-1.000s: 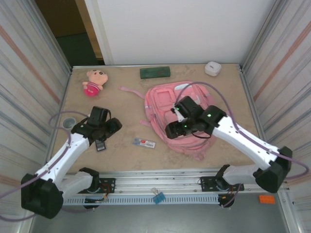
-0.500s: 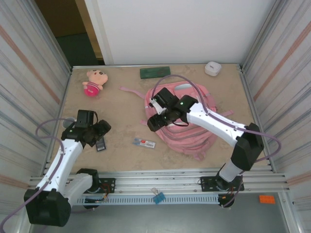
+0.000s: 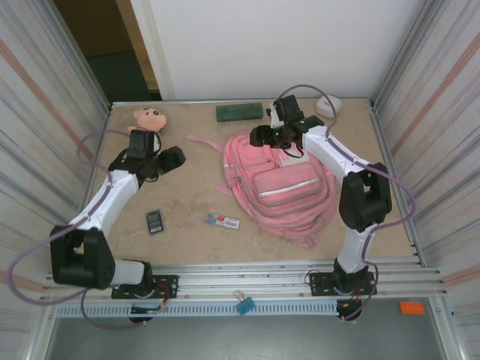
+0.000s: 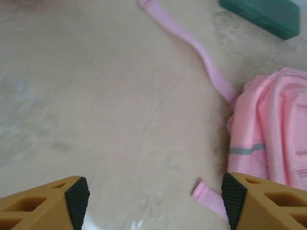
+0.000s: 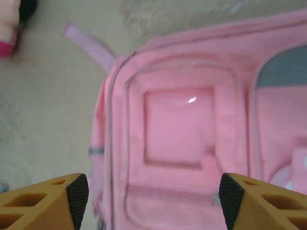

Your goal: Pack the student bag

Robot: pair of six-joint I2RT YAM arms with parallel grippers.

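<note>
Right gripper (image 3: pixel 260 136) hovered open and empty over the student bag (image 3: pixel 289 187) by the table's (image 3: pixel 187 244) far edge, best lowered squarely; left gripper (image 3: pixel 169 159) gaped empty too.

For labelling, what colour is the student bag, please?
The student bag is pink, clearest in top external.

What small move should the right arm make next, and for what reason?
Probably lower the right gripper onto the far end of the student bag, to pinch the fabric there and start opening it. Its jaws are open and empty, it hangs over that end, and the bag looks closed, so nothing can go in yet.
</note>
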